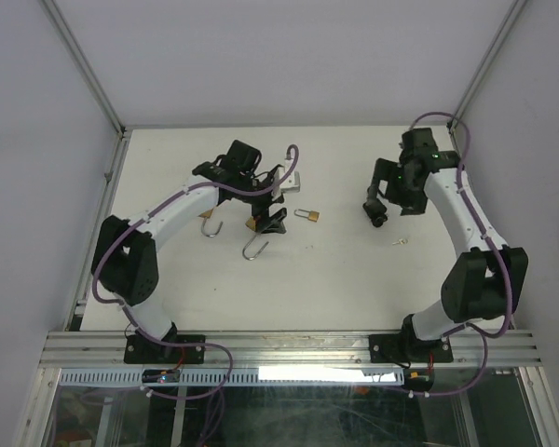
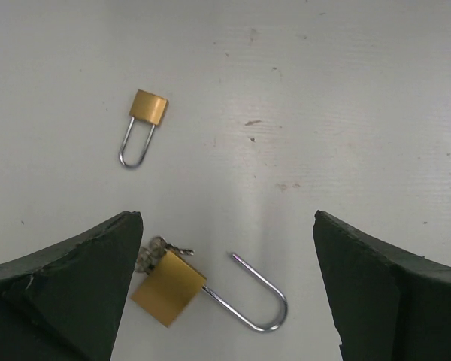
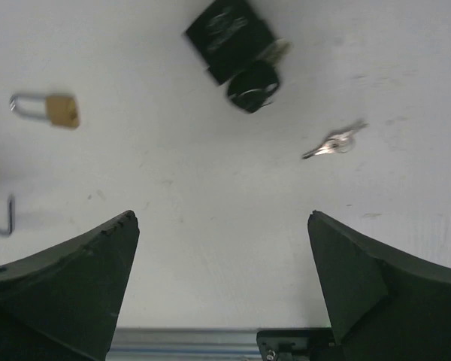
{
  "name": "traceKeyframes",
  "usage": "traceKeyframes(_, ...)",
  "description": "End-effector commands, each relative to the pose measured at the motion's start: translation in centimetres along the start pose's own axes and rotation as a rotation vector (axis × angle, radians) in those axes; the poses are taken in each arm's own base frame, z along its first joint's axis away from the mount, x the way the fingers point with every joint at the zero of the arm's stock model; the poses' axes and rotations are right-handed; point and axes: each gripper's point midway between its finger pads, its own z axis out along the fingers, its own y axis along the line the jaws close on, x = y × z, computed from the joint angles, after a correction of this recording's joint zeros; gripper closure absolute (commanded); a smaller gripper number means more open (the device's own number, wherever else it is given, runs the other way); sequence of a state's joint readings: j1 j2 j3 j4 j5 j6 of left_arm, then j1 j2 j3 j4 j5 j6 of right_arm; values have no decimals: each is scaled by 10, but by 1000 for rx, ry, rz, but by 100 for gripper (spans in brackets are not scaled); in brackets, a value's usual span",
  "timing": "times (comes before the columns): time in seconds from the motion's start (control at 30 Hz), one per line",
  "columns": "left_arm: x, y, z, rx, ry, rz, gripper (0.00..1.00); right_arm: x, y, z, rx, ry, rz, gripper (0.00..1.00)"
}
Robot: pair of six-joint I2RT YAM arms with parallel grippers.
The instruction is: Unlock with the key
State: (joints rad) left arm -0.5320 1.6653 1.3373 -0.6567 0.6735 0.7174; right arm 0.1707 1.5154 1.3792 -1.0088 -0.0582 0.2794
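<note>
A brass padlock (image 2: 167, 287) lies on the table with its shackle (image 2: 260, 303) swung open and a key (image 2: 156, 251) in its base. It rests low between my left gripper's fingers (image 2: 98, 271), nearer the left one and not gripped. The left gripper (image 2: 227, 219) is open above it. From above, the left gripper (image 1: 265, 212) hides part of the lock body, and some brass and the open shackle (image 1: 254, 249) show. The right gripper (image 3: 222, 218) is open and empty, held high over bare table at the right (image 1: 388, 189).
A small shut brass padlock (image 2: 147, 109) (image 1: 307, 215) (image 3: 56, 110) lies beyond the open one. A black lock (image 3: 229, 34) (image 1: 376, 211) and a loose key (image 3: 334, 141) (image 1: 400, 242) lie on the right. Another hooked shackle (image 1: 211, 226) lies left. The metal rail (image 1: 289, 349) borders the near edge.
</note>
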Motion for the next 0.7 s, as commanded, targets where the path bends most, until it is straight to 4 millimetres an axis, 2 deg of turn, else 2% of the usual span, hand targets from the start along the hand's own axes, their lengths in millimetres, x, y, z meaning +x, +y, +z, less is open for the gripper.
traceKeyframes(0.0,-19,15,25,94,-41,247,1,-4,-88,7,208,-22,212,5)
traceKeyframes(0.07,-30,16,35,92,-47,271,2,3,-112,24,226,-10,282,14)
traceKeyframes(0.17,-49,14,41,69,-80,257,3,6,-127,44,194,36,321,29)
traceKeyframes(0.23,-56,9,43,41,-100,225,3,4,-134,56,186,73,339,33)
traceKeyframes(0.3,-55,0,45,24,-104,179,3,5,-140,65,199,105,351,36)
traceKeyframes(0.43,-42,-26,42,53,-103,119,4,16,-139,80,191,156,364,41)
traceKeyframes(0.53,-40,-36,38,56,-119,68,4,21,-142,88,198,154,378,49)
traceKeyframes(0.67,-42,-44,33,57,-143,22,4,28,-129,102,130,200,418,54)
